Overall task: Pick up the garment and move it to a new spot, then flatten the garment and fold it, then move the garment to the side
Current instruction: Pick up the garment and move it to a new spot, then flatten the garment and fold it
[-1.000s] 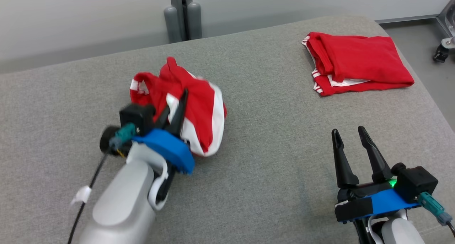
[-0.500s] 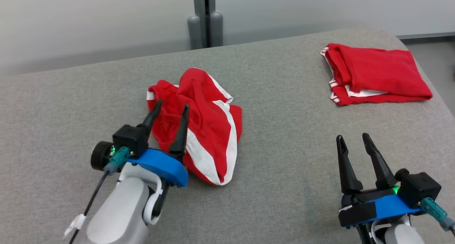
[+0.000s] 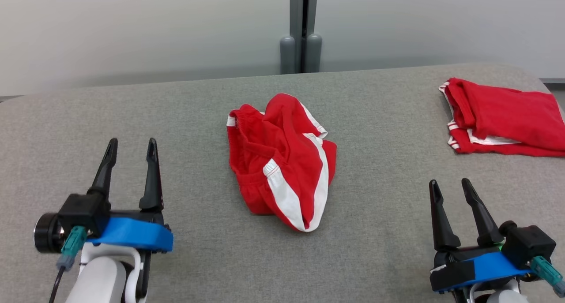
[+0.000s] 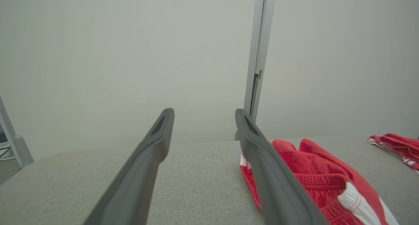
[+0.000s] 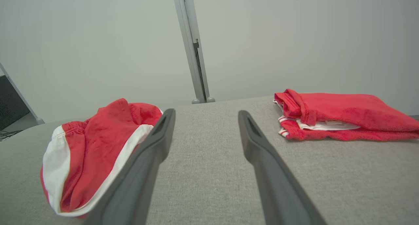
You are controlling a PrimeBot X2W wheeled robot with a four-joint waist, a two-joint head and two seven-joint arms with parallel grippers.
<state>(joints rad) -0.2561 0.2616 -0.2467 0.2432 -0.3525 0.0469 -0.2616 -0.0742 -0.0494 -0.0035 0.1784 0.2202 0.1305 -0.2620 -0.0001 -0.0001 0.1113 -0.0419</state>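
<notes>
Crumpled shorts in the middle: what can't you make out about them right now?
- Crumpled shorts, head view: leg openings and layers buried in their own folds.
- Left wrist view: a left gripper jaw covers part of them; bottom edge cuts them.
- Folded garment, head view: right end cut by the edge.

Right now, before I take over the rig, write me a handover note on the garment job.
Left gripper: open, empty, lower left.
Right gripper: open, empty, lower right.
Crumpled garment: on the grey table, between the grippers, touched by neither.
Folded garment: far right edge.
Done: one garment folded and set aside.
Left: flatten, fold and move the crumpled one aside.
</notes>
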